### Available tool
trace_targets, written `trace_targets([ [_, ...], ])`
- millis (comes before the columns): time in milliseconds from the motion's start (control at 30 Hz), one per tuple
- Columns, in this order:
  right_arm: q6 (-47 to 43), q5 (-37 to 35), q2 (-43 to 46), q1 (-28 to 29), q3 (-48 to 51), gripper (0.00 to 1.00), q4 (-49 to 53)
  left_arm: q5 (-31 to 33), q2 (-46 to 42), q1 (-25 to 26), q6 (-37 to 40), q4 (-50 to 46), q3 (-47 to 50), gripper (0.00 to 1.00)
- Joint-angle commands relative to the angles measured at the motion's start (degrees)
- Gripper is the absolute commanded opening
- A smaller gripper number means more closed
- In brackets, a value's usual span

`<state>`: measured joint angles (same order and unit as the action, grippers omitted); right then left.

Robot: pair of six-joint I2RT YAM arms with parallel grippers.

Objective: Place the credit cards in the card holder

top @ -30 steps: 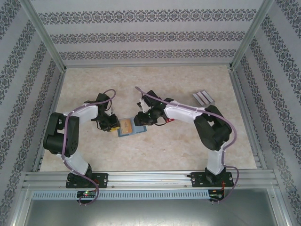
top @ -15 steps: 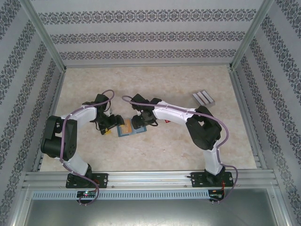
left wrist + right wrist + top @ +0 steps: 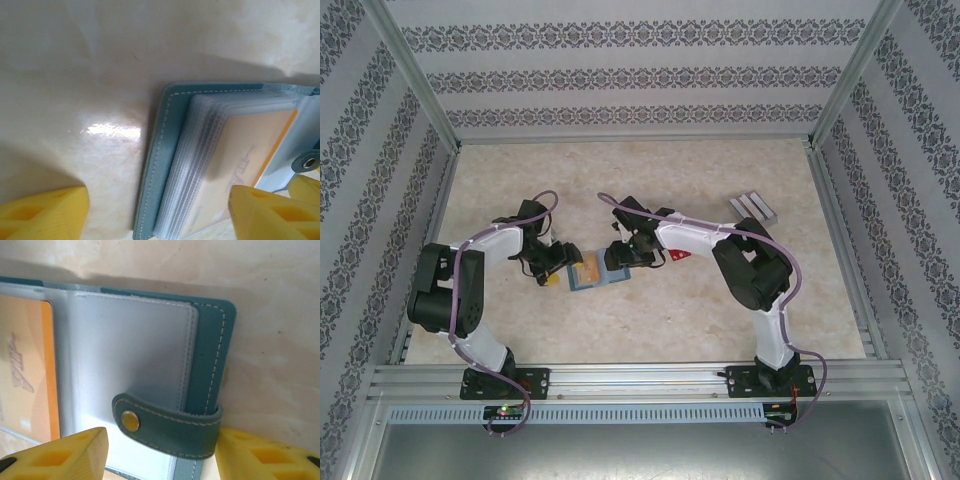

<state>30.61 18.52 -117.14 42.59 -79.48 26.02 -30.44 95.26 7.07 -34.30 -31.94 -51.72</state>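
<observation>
Open teal card holder (image 3: 212, 345); orange card (image 3: 25, 365), slanted print illegible.

**Both claws at the open card holder**

Your card holder (image 3: 592, 272) lies open on the bench (image 3: 650, 320), between the two arms. Its tan-orange half is to the left and its pale teal half to the right. Your left claw (image 3: 558, 268) sits at its left edge, and your right claw (image 3: 622, 258) is over its right half. From up here you cannot tell how wide either stands. A red credit card (image 3: 678, 256) lies beside the right arm's forearm. A grey ribbed block (image 3: 753, 208) rests well apart, toward the far right.
</observation>
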Motion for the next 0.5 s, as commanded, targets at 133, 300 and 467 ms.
trace_targets([
  [133, 5.28, 13.22, -0.39, 1.77, 3.46, 0.57, -11.93, -7.09, 2.2, 1.72, 1.56, 6.71, -1.01, 0.62],
  [300, 6.32, 15.1, -1.45, 2.49, 3.1, 0.56, -14.16, -7.18, -0.52, 1.72, 1.05, 6.45, -0.92, 0.6],
  [467, 7.89, 16.26, -2.55, 3.06, 3.2, 0.55, -16.49, -8.06, -2.88, 1.71, 0.31, 6.72, -1.21, 0.59],
])
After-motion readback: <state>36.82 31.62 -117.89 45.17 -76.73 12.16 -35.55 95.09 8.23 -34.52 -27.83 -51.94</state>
